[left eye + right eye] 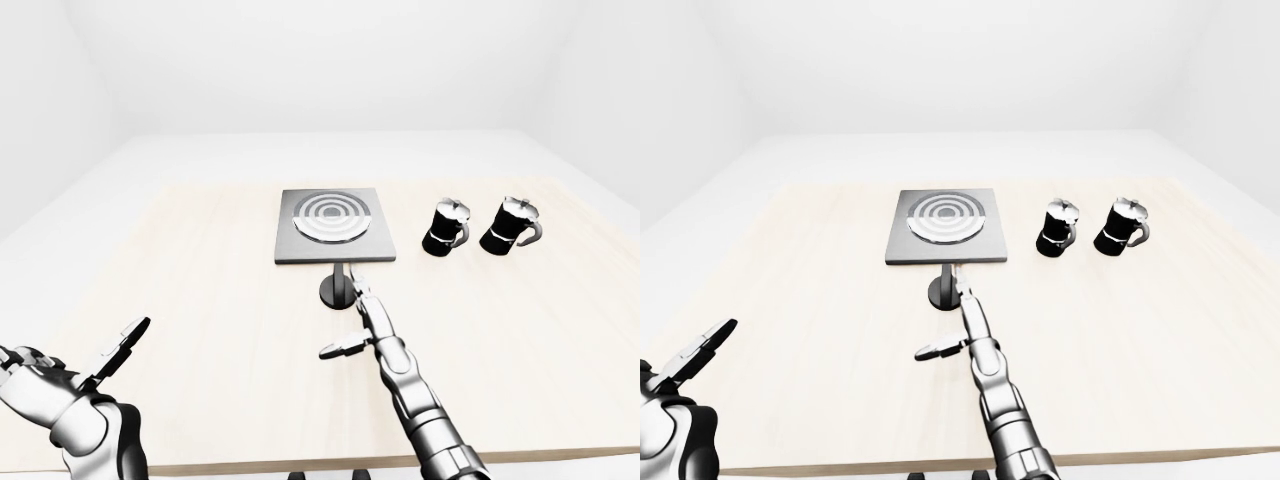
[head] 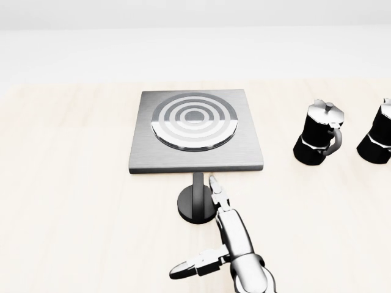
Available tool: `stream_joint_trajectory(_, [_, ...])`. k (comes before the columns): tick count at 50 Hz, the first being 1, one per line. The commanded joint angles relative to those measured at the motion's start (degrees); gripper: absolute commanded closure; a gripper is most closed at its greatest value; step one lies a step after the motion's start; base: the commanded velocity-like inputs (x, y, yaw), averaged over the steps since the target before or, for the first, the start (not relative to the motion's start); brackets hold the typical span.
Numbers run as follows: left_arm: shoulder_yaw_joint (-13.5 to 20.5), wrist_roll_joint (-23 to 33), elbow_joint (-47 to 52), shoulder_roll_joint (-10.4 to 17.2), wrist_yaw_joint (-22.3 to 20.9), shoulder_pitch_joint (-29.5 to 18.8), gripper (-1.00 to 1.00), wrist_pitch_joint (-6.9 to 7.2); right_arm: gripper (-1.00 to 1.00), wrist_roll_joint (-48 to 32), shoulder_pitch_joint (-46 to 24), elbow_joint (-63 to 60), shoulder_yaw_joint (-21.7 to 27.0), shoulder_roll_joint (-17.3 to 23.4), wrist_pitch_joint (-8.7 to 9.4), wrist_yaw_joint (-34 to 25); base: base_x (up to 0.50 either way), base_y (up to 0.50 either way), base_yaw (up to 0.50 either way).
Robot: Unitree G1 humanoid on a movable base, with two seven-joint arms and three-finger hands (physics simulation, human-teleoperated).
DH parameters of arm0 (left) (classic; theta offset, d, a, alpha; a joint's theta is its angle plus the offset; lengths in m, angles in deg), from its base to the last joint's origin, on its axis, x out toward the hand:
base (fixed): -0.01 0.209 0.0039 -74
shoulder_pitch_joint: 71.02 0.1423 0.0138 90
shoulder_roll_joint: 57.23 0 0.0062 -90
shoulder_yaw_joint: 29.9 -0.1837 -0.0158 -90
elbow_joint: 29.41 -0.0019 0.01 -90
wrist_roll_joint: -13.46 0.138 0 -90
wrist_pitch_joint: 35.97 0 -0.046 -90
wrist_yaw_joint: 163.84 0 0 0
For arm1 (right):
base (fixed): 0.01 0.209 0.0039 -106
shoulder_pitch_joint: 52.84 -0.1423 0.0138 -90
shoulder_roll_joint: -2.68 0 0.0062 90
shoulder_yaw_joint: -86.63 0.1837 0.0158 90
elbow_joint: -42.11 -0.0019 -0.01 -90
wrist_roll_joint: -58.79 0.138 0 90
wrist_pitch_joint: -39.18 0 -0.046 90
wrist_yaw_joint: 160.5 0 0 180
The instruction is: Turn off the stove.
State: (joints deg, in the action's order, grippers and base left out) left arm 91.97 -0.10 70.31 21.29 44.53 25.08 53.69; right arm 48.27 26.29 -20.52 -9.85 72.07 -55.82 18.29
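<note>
The stove (image 2: 195,131) is a grey square plate with a ringed round burner, in the middle of the head view. Just below it sits its black round knob (image 2: 197,205) with a raised bar pointing at the stove. My right hand (image 2: 194,227) comes up from the bottom edge, open. Its long fingers (image 2: 219,194) lie right beside the knob's right edge, and the thumb (image 2: 186,267) sticks out to the left. Whether a finger touches the knob I cannot tell. My left hand (image 1: 105,358) is open, low at the left of the left-eye view, far from the stove.
Two black moka pots (image 2: 317,141) (image 2: 376,141) stand to the right of the stove. Everything rests on a light wooden table (image 2: 73,213), which ends near the bottom of the eye views. White walls surround it.
</note>
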Motion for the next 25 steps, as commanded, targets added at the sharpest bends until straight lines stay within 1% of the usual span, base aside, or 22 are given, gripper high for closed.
stream_joint_trajectory(1, [0.05, -0.12, 0.58, -0.16, -0.12, 0.33, -1.00, 0.08, -1.00, -0.29, -0.35, 2.35, -0.19, -0.45, 0.00, -0.05, 0.00, 0.00, 0.00])
stream_joint_trajectory(3, [0.08, -0.06, 0.19, -0.16, -0.20, 0.18, -1.00, -0.17, -1.00, -0.54, 0.05, 1.49, -0.47, -0.58, 0.00, -0.08, 0.00, 0.00, 0.00])
stream_joint_trajectory(5, [0.25, -0.47, 0.74, -0.13, -0.24, 0.28, -1.00, 0.54, -1.00, -0.89, 0.67, 0.28, -0.92, -0.73, 0.00, -0.19, 0.00, 0.00, 0.00])
stream_joint_trajectory(9, [0.29, -0.55, 0.38, -0.10, -0.23, 0.08, -1.00, 0.38, -1.00, -1.15, 0.03, 1.55, -1.02, -0.90, 0.00, -0.03, 0.00, 0.00, 0.00])
stream_joint_trajectory(10, [0.29, -0.54, 0.57, -0.10, -0.18, 0.14, -1.00, 0.51, -1.00, -1.26, 0.03, 1.49, -1.12, -0.98, 0.00, -0.05, 0.00, 0.00, 0.00])
stream_joint_trajectory(11, [0.40, -0.71, 1.24, -0.13, -0.12, 0.33, -1.00, 1.06, -1.00, -1.60, 0.31, 1.00, -1.42, -1.15, 0.00, 0.03, 0.00, 0.00, 0.00])
stream_joint_trajectory(12, [0.48, -0.77, 1.27, -0.15, -0.16, 0.32, -1.00, 1.14, -1.00, -1.79, 0.59, 0.74, -1.62, -1.25, 0.00, 0.06, 0.00, 0.00, 0.00])
stream_joint_trajectory(18, [0.52, -0.78, 0.94, -0.09, -0.12, 0.04, -1.00, 1.17, -1.00, -3.54, 2.03, -0.57, -3.29, -1.96, 0.00, 0.46, 0.00, 0.00, 0.00])
stream_joint_trajectory(19, [0.48, -0.72, 0.49, -0.05, -0.06, -0.13, -1.00, 0.76, -1.00, -3.83, 2.33, -1.13, -3.60, -2.12, 0.00, 0.46, 0.00, 0.00, 0.00])
stream_joint_trajectory(21, [0.56, -1.00, 1.26, -0.10, -0.06, 0.20, -1.00, 1.22, -1.00, -4.37, 3.35, -3.58, -4.49, -2.42, 0.00, 0.09, 0.00, 0.00, 0.00])
stream_joint_trajectory(22, [0.57, -1.00, 1.05, -0.12, -0.11, 0.14, -1.00, 1.05, -1.00, -4.60, 3.63, -4.37, -4.80, -2.53, 0.00, 0.07, 0.00, 0.00, 0.00])
stream_joint_trajectory(23, [0.51, -0.91, 0.34, -0.10, -0.18, -0.04, -1.00, 0.43, -1.00, -4.83, 3.93, -5.03, -5.24, -2.66, 0.00, -0.04, 0.00, 0.00, 0.00])
stream_joint_trajectory(24, [0.47, -0.91, 0.42, -0.07, -0.07, -0.02, -1.00, 0.46, -1.00, -4.97, 4.22, -5.63, -5.65, -2.75, 0.00, -0.23, 0.00, 0.00, 0.00])
stream_joint_trajectory(25, [0.48, -1.01, 0.65, -0.01, 0.08, -0.02, -1.00, 0.82, -1.00, -5.44, 4.62, -6.44, -6.37, -3.05, 0.00, -0.25, 0.00, 0.00, 0.00])
